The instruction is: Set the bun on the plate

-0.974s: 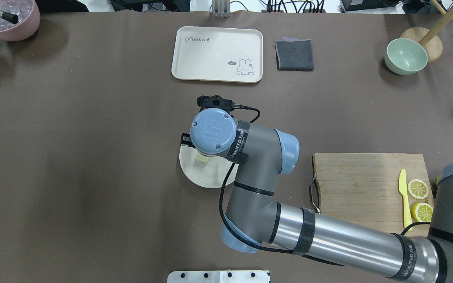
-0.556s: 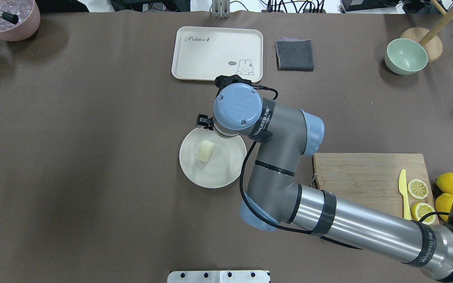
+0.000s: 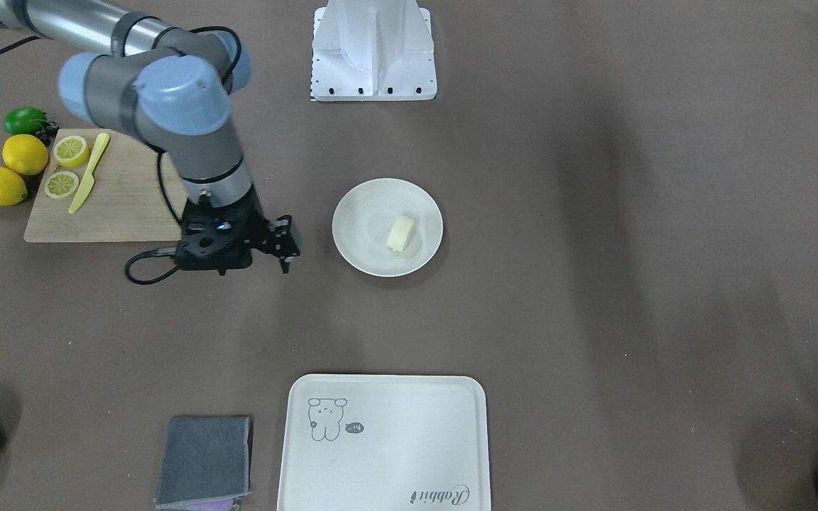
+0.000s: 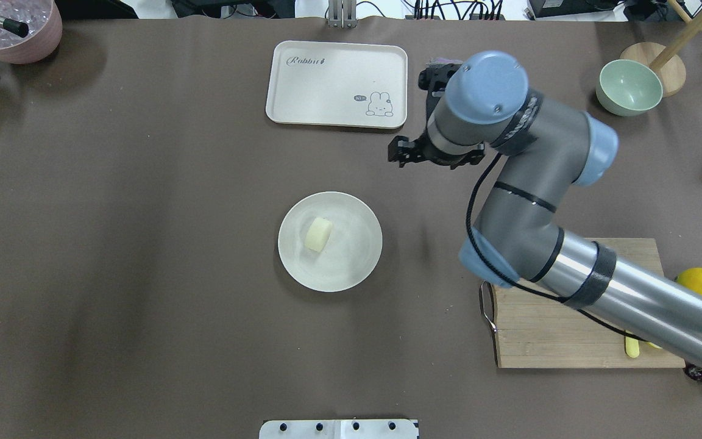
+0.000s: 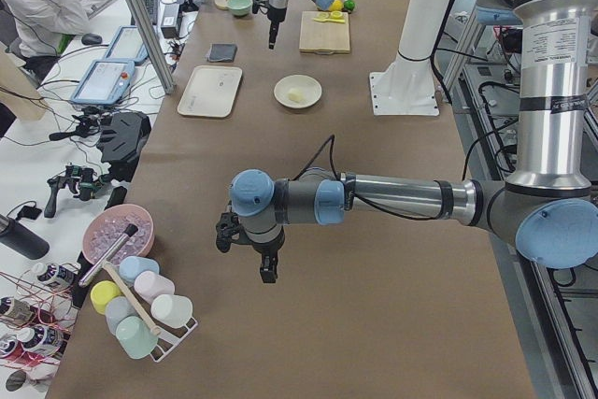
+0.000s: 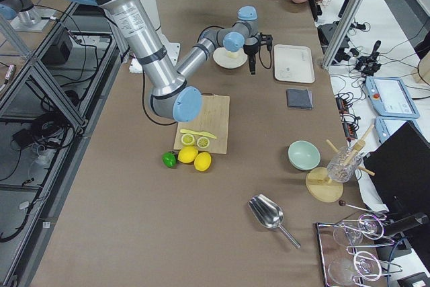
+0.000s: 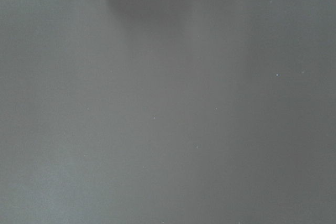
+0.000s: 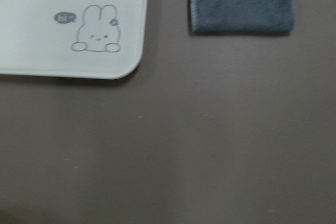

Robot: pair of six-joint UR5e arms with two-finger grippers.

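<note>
The bun (image 4: 318, 234) lies a little off centre on the plate (image 4: 354, 268) at mid-worktop (image 4: 144, 244), the right pincer (image 3: 285, 248) hangs empty, well apart from it near the tray (image 4: 326, 79), and I cannot tell whether either it or the left pincer (image 5: 266, 268) is parted.

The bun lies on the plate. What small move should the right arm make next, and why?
Probably pull the right gripper back toward the robot's base and rest. The bun already lies on the plate, and the gripper is empty and apart from it, so nothing remains to carry.
</note>
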